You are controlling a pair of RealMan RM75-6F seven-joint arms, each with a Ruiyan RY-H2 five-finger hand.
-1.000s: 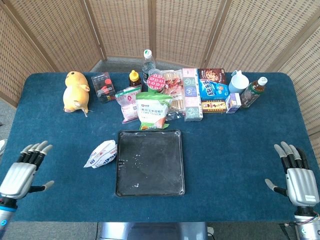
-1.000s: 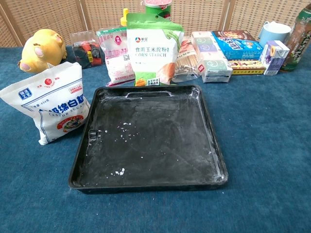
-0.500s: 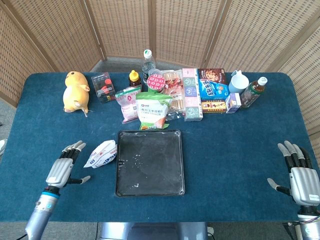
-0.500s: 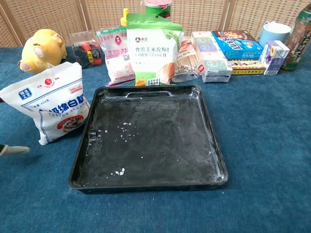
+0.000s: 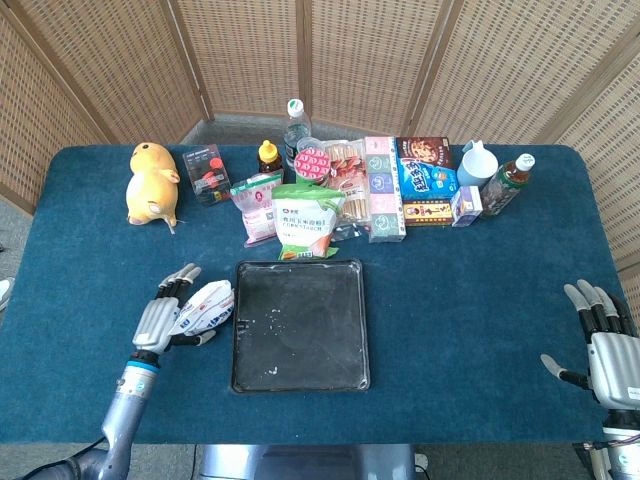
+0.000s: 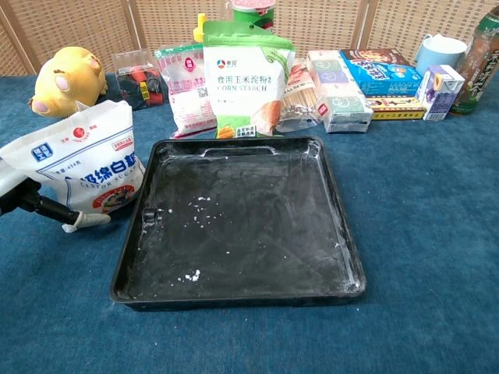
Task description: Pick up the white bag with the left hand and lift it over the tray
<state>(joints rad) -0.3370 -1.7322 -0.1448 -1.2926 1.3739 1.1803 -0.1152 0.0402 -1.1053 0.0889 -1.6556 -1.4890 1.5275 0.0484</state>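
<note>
The white bag [image 5: 208, 305] with blue and red print lies just left of the black tray [image 5: 300, 345]. In the chest view the bag [image 6: 86, 164] stands leaning beside the tray [image 6: 242, 234]. My left hand [image 5: 166, 314] is right against the bag's left side, fingers stretched along it and apart. Its thumb [image 6: 76, 219] reaches across the bag's lower front corner. Nothing shows that the hand has closed around the bag. My right hand [image 5: 610, 352] hovers at the table's right front corner with fingers spread, holding nothing.
A row of goods lines the back of the table: a yellow plush toy [image 5: 151, 183], a corn starch pouch [image 5: 306, 221] just behind the tray, snack boxes [image 5: 425, 180], bottles [image 5: 509, 180] and a white jug [image 5: 477, 162]. Blue cloth covers the table.
My left hand has travelled right from the table's left front edge up to the bag, which has tilted slightly. My right hand has stayed almost where it was.
</note>
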